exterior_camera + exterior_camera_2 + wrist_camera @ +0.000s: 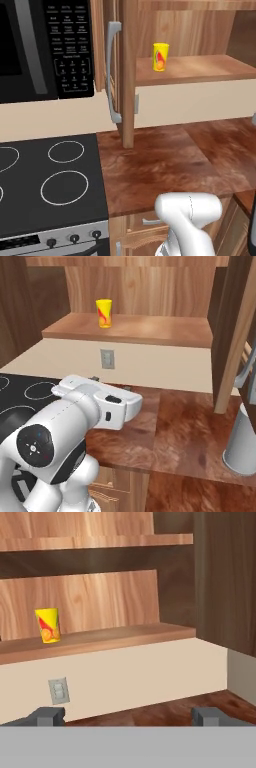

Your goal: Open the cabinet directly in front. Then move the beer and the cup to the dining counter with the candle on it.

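Standing upright near shelf edge, cup (48,625), cabinet (128,75) open, tool (128,716) spread.

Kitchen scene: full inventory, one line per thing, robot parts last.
cup: 1, yellow with red-orange mark, upright on the bottom shelf
cabinet: 1, brown wood, doors open
door handle: 1, silver, on the open left door
microwave: 1, black, left of the cabinet
stove: 1, black, ringed burners, left of the worktop
worktop: 1, reddish-brown, below the cabinet
wall outlet: 1, grey, under the shelf
cylinder: 1, grey, right on the worktop
gripper: 1, dark tips, open, holding nothing
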